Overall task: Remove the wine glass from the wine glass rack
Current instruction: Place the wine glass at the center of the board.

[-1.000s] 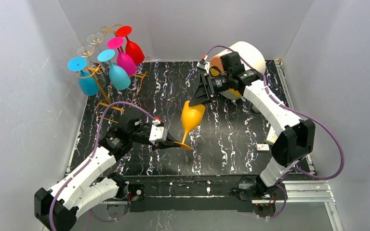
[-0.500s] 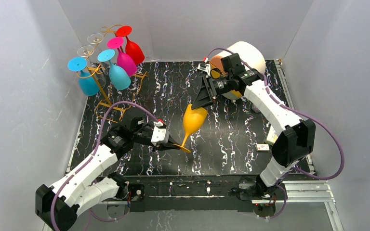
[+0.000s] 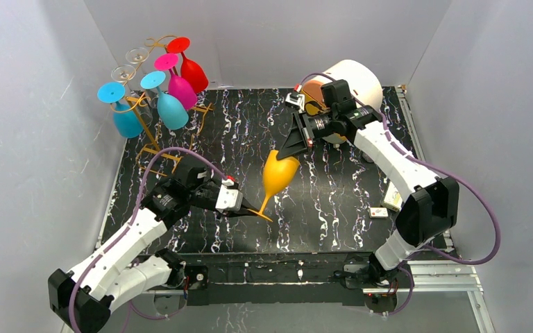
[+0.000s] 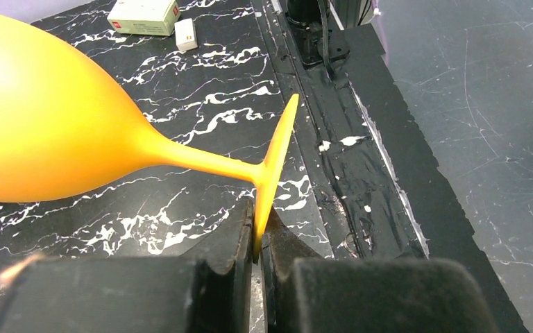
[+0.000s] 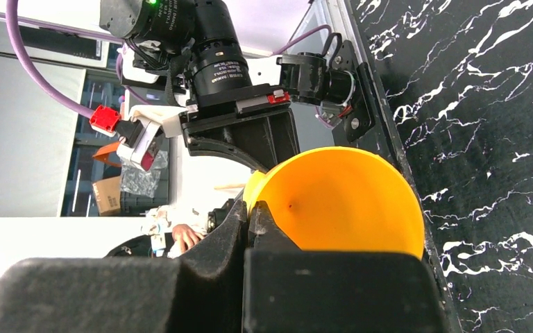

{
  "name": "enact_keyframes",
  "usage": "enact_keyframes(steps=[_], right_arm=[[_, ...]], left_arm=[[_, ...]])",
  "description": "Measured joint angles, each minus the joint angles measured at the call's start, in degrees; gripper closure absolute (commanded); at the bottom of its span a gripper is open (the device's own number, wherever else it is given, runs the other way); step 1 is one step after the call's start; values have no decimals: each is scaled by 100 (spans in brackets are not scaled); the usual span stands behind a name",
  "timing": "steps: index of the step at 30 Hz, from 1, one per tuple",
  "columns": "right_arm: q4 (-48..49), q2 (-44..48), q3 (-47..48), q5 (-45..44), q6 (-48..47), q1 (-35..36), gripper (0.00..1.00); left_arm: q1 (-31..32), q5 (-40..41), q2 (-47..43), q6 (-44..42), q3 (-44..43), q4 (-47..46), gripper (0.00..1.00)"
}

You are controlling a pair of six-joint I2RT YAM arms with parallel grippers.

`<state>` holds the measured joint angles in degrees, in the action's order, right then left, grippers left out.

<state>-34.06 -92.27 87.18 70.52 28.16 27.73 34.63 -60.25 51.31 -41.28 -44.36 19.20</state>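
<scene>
An orange wine glass [image 3: 277,173] hangs tilted over the middle of the table, foot toward the near left. My left gripper [image 3: 248,209] is shut on the edge of its round foot [image 4: 272,163]. My right gripper [image 3: 284,150] is shut on the rim of the bowl [image 5: 340,201], one finger inside and one outside. The gold wire wine glass rack [image 3: 154,142] stands at the far left corner, with blue [image 3: 126,119], light-blue [image 3: 171,109], pink [image 3: 181,89], red [image 3: 193,71] and clear [image 3: 125,73] glasses hanging upside down from it.
A large white cylinder with an orange inside [image 3: 347,87] lies at the back right behind the right arm. A small white box [image 3: 391,199] and a larger box [image 3: 377,213] lie near the right edge of the black marbled mat [image 3: 333,215].
My right gripper has gone from open beside the bowl's rim to shut on it. The glass and left gripper have shifted only slightly.
</scene>
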Motion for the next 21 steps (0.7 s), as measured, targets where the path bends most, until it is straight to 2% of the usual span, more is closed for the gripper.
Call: enact_keyframes(steps=[3, 5, 9, 10, 12, 15, 17, 19, 21], right_arm=[[129, 26, -2, 28, 79, 11, 99], [177, 48, -39, 13, 98, 4, 99], [197, 116, -162, -120, 114, -24, 99], [164, 120, -168, -179, 92, -13, 99], [68, 131, -164, -334, 28, 13, 99], [-105, 155, -155, -616, -151, 72, 99], [-175, 155, -155, -754, -232, 101, 99], [-212, 155, -155, -837, -299, 101, 99], [-214, 157, -155, -916, -317, 101, 99]], left_arm=[[0, -26, 66, 15, -74, 57, 100], [0, -70, 201, 15, -186, 173, 89], [0, -127, 461, 68, -313, 433, 83], [0, -111, 496, 83, -323, 496, 78], [-2, -31, 529, 98, -372, 695, 63], [-2, 72, 516, 114, -393, 874, 50], [-2, 127, 496, 175, -393, 964, 45], [-2, 192, 472, 243, -402, 1036, 34], [-2, 254, 437, 284, -411, 1108, 6]])
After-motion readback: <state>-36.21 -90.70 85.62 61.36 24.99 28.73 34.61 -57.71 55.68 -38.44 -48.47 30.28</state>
